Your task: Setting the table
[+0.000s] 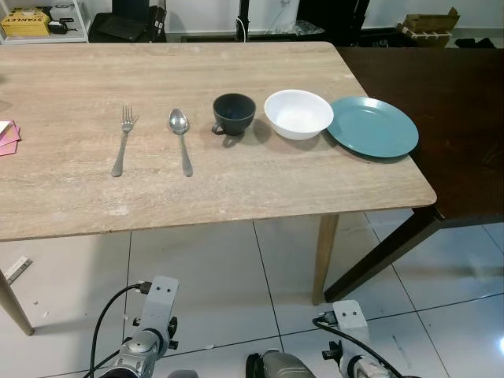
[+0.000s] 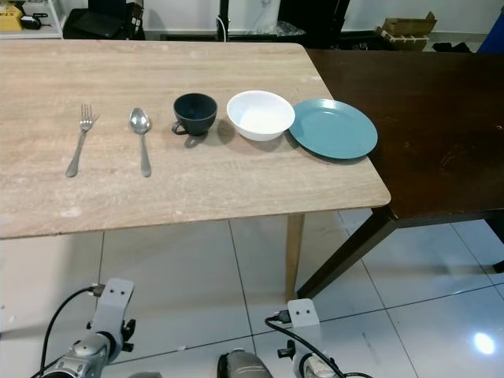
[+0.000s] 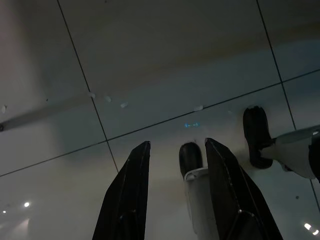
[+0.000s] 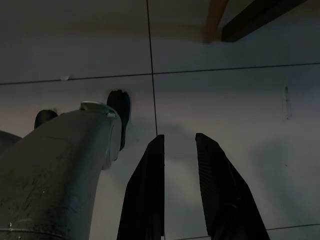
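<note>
On the light wooden table point(image 1: 236, 189) lie a row of items: a fork point(image 1: 123, 138), a spoon point(image 1: 180, 135), a dark cup point(image 1: 234, 115), a white bowl point(image 1: 298, 113) and a teal plate point(image 1: 372, 126) near the right corner. Both arms hang low in front of the table. My left gripper point(image 3: 175, 150) points at the tiled floor, fingers apart and empty. My right gripper point(image 4: 179, 142) also hangs over the floor, open with nothing between its fingers.
A dark brown table point(image 1: 441, 102) abuts the light one on the right. Pink paper point(image 1: 8, 136) lies at the left edge. Shelves and boxes point(image 1: 429, 22) line the far wall. White floor tiles point(image 1: 220, 276) lie before the table, with its legs point(image 1: 324, 256) under it.
</note>
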Robot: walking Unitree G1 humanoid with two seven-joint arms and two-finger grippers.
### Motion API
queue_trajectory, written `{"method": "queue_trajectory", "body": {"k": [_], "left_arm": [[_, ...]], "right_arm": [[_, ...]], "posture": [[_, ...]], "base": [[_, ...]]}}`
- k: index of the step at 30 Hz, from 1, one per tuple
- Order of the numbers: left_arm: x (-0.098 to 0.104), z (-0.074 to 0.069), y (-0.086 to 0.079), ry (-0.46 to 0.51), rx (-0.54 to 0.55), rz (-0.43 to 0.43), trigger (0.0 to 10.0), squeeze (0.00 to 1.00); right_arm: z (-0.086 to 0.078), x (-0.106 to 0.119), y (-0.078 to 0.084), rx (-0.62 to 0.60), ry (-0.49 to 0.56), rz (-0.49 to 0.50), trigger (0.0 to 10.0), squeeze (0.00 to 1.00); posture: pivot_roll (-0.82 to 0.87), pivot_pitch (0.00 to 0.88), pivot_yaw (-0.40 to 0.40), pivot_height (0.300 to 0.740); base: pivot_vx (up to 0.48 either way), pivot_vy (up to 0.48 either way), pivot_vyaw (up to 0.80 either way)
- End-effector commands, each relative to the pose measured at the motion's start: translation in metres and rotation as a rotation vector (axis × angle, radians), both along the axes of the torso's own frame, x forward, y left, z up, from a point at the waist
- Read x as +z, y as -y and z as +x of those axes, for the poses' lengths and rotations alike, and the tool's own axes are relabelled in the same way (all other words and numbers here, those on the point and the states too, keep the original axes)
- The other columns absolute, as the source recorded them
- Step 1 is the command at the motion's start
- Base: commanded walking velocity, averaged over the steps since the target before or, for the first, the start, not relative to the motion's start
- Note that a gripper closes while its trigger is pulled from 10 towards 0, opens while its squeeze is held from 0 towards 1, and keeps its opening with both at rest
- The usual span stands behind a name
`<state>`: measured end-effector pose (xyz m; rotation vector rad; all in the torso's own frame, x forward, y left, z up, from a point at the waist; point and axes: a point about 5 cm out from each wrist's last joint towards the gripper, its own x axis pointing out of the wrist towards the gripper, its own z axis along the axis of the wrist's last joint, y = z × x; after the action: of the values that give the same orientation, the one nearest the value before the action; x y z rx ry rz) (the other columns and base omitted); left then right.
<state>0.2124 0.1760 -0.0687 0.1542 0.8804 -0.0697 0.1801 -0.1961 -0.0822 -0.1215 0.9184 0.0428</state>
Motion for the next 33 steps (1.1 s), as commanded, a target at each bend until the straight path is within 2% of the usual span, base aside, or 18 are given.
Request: {"method": "queue_trajectory", "body": {"k": [1, 10, 13, 16, 20, 21, 22, 23, 24, 25, 26, 28, 33], "left_arm": [[-0.004, -0.005, 0.000, -0.032, 0.009, -0.012, 10.0, 0.00], [-0.007, -0.010, 0.000, -0.090, 0.045, -0.056, 10.0, 0.00], [-0.006, -0.009, -0.001, -0.069, 0.007, 0.008, 10.0, 0.00], [-0.006, -0.010, -0.002, -0.056, -0.006, 0.021, 10.0, 0.00], [-0.005, -0.008, -0.002, -0.039, -0.024, 0.031, 10.0, 0.00], [-0.004, -0.007, -0.002, -0.036, -0.020, 0.030, 10.0, 0.00], [-0.003, -0.006, -0.004, -0.030, -0.014, 0.030, 10.0, 0.00], [-0.003, -0.006, -0.004, -0.030, -0.014, 0.030, 10.0, 0.00], [-0.003, -0.005, -0.005, -0.027, -0.003, 0.027, 10.0, 0.00], [-0.003, -0.005, -0.005, -0.027, -0.003, 0.027, 10.0, 0.00], [-0.004, -0.007, -0.007, -0.032, 0.003, 0.029, 10.0, 0.00], [-0.006, -0.011, -0.010, -0.045, 0.009, 0.029, 10.0, 0.00], [-0.007, -0.014, -0.008, -0.051, 0.003, 0.029, 10.0, 0.00]], "right_arm": [[-0.003, -0.001, 0.002, -0.011, -0.004, 0.006, 10.0, 0.00], [-0.007, -0.003, 0.002, -0.018, -0.027, 0.027, 10.0, 0.00], [-0.008, -0.004, 0.002, -0.031, -0.036, 0.048, 10.0, 0.00], [-0.008, -0.004, 0.002, -0.026, -0.036, 0.045, 10.0, 0.00], [0.000, 0.001, 0.001, 0.063, 0.007, 0.032, 10.0, 0.00], [0.004, 0.004, 0.000, 0.088, 0.024, 0.048, 10.0, 0.00], [0.008, 0.007, -0.002, 0.101, 0.048, 0.108, 10.0, 0.00], [0.008, 0.007, -0.002, 0.101, 0.048, 0.108, 10.0, 0.00], [0.014, 0.012, -0.004, 0.121, 0.084, 0.195, 10.0, 0.00], [0.014, 0.012, -0.004, 0.121, 0.084, 0.195, 10.0, 0.00], [0.018, 0.018, -0.006, 0.151, 0.116, 0.296, 10.0, 0.00], [0.020, 0.026, -0.007, 0.212, 0.145, 0.411, 10.0, 0.00], [0.017, 0.026, -0.004, 0.289, 0.110, 0.402, 10.0, 0.00]], "posture": [[0.02, 0.055, -0.001, 0.740], [0.02, 0.053, -0.005, 0.740], [0.02, 0.050, -0.003, 0.740], [0.02, 0.049, -0.003, 0.740], [0.03, 0.041, -0.010, 0.740], [0.04, 0.046, -0.012, 0.740], [0.04, 0.054, -0.013, 0.740], [0.04, 0.054, -0.013, 0.740], [0.04, 0.063, -0.015, 0.740], [0.04, 0.063, -0.015, 0.740], [0.04, 0.060, -0.014, 0.740], [0.03, 0.063, -0.011, 0.740], [0.03, 0.053, -0.011, 0.740]], "base": [[0.000, 0.000, 0.00], [0.000, 0.000, 0.00], [0.000, 0.000, 0.00], [0.000, 0.000, 0.00], [0.000, 0.000, 0.00], [0.000, 0.000, 0.00], [0.000, 0.000, 0.00], [0.000, 0.000, 0.00], [0.000, 0.000, 0.00], [0.000, 0.000, 0.00], [0.000, 0.000, 0.00], [0.000, 0.000, 0.00], [0.000, 0.000, 0.00]]}}
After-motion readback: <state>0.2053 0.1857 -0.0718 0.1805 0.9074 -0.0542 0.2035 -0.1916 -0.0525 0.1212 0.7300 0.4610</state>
